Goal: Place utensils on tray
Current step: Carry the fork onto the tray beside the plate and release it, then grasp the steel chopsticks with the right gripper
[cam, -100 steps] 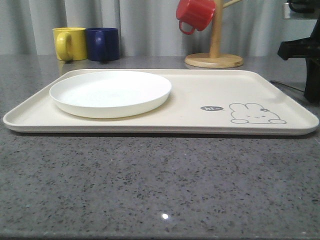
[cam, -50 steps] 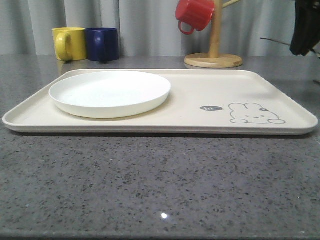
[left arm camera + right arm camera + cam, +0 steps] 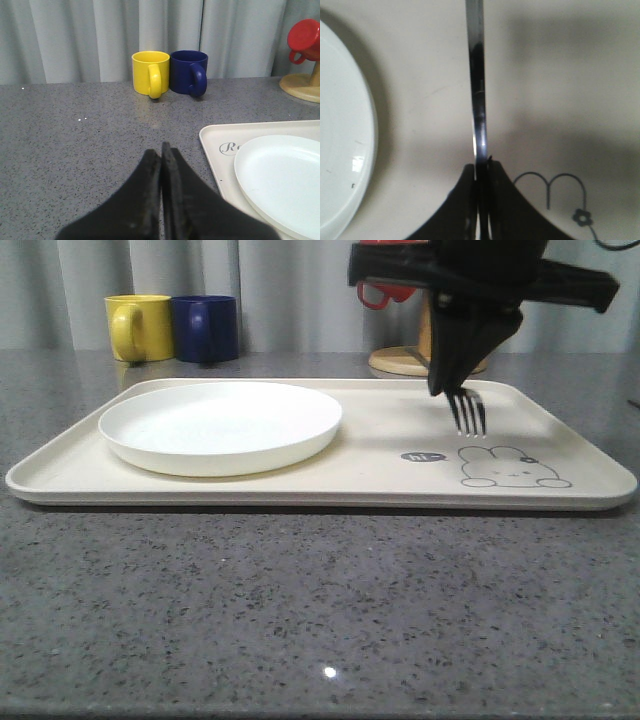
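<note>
A silver fork (image 3: 468, 413) hangs tines down over the right part of the cream tray (image 3: 385, 420), just behind the grey rabbit drawing (image 3: 513, 468). My right gripper (image 3: 442, 388) is shut on the fork's handle (image 3: 478, 90), and the right gripper (image 3: 482, 169) shows the tray (image 3: 560, 75) underneath it. Whether the tines touch the tray is unclear. My left gripper (image 3: 161, 150) is shut on nothing, above the grey counter left of the tray (image 3: 220, 142).
A round white plate (image 3: 220, 425) lies on the tray's left half. Behind the tray stand a yellow mug (image 3: 138, 327) and a dark blue mug (image 3: 206, 328). At the back right is a wooden mug tree (image 3: 400, 362) with a red mug (image 3: 372, 292).
My right arm has swung in from the right edge to above the tray's right part, bringing the fork with it. The tray, plate and mugs have stayed put.
</note>
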`<state>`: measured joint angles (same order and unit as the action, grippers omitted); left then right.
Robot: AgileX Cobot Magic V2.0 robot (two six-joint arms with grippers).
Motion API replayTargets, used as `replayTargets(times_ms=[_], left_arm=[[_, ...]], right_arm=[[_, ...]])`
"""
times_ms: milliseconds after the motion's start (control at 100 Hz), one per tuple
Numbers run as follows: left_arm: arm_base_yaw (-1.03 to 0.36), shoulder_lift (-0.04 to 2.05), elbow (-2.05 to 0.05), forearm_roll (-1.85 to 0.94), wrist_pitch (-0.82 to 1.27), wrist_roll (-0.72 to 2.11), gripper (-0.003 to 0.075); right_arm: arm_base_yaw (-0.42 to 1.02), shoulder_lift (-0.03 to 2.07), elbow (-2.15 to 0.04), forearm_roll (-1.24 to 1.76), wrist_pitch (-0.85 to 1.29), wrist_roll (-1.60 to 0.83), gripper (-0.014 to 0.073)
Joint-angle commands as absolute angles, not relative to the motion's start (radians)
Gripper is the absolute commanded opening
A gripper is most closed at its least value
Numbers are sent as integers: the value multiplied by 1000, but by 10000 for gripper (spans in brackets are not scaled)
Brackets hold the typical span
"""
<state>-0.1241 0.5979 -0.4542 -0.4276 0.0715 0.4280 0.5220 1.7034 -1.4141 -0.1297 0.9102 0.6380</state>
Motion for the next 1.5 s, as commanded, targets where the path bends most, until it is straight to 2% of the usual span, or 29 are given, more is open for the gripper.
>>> replayTargets(times_ms=[0, 210, 280, 350, 540, 640, 940, 1200, 1490], left_arm=[[-127, 599, -482, -431, -10, 428, -18], [-127, 599, -482, -431, -10, 428, -18], [-127, 599, -482, -431, -10, 428, -18], [-127, 599, -482, -431, -10, 428, -18], [-127, 599, -482, -431, -10, 428, -18], [-127, 599, -482, -431, -10, 428, -18], [-127, 599, -482, -431, -10, 428, -18], [-127, 599, -482, -431, -10, 428, -18], [-127, 599, -482, -431, -10, 428, -18]], right_arm=[[532, 1689, -1447, -161, 849, 676, -57], [540, 1742, -1447, -150, 834, 689, -55], [540, 1750, -1447, -145, 834, 689, -22], [540, 1751, -1447, -144, 835, 689, 45], [540, 1749, -1447, -144, 834, 689, 326], [540, 1727, -1447, -144, 834, 686, 393], [486, 1571, -1449, -144, 891, 510, 395], [211, 1508, -1449, -58, 1045, 240, 395], [-54, 1517, -1448, 20, 1064, 89, 395]])
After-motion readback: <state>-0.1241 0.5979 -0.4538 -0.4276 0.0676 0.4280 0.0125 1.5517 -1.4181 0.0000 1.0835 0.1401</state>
